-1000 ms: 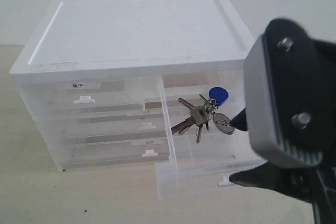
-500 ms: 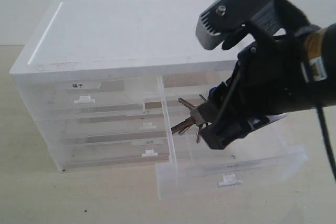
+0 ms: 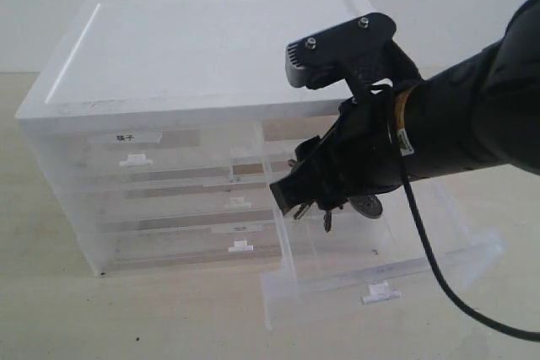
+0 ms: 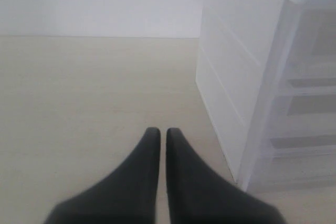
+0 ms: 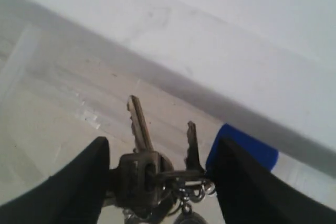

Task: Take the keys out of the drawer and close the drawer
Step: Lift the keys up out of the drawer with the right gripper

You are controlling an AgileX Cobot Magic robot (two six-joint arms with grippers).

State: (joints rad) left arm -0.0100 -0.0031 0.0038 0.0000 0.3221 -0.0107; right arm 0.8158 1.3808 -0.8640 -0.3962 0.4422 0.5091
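The drawer stands pulled out at the cabinet's right, its tab handle at the front. The keys lie inside it, mostly hidden by my right arm; the oval silver tag shows below the arm. My right gripper reaches down into the drawer. In the right wrist view this gripper is open, one finger on each side of the keys, the blue fob beside the far finger. My left gripper is shut and empty, over the table beside the cabinet.
The white translucent cabinet holds a shut half-width drawer with a lettered label and full-width drawers below. Its side wall stands close to my left gripper. Beige table surrounds it.
My right arm has swung from close to the camera down into the drawer, and its fingers now straddle the keys. The drawer has shifted slightly outward. The keys have not been lifted.
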